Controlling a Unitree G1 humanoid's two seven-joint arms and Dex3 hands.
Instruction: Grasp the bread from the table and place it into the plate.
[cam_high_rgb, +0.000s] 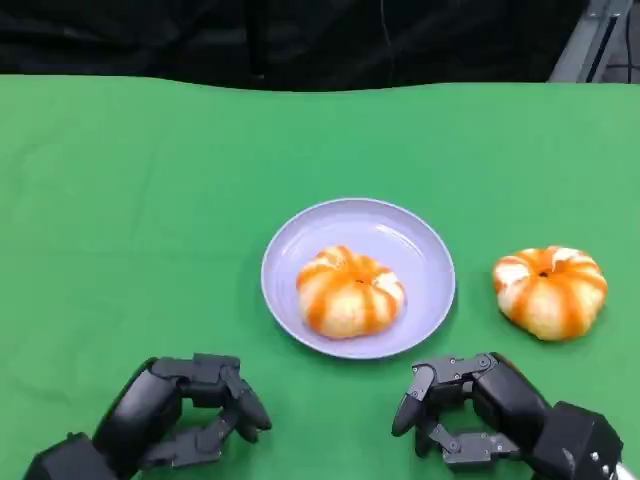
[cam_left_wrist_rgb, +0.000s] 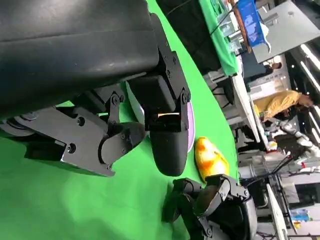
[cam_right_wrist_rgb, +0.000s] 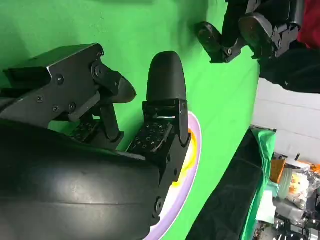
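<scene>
- Green cloth table (cam_high_rgb: 120, 200), dark backdrop behind; no legible writing.
- Lilac plate (cam_high_rgb: 420, 250) at centre with one orange-striped bun (cam_high_rgb: 350, 290) in it.
- Second bun (cam_high_rgb: 550, 290) on the cloth right of the plate, apart.
- Left hand (cam_high_rgb: 190, 415), right hand (cam_high_rgb: 470, 405): both empty, fingers apart, at near edge.

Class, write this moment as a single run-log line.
bread on plate | plate centre | second bread on table, right of plate | left robot hand empty | right robot hand empty
</scene>
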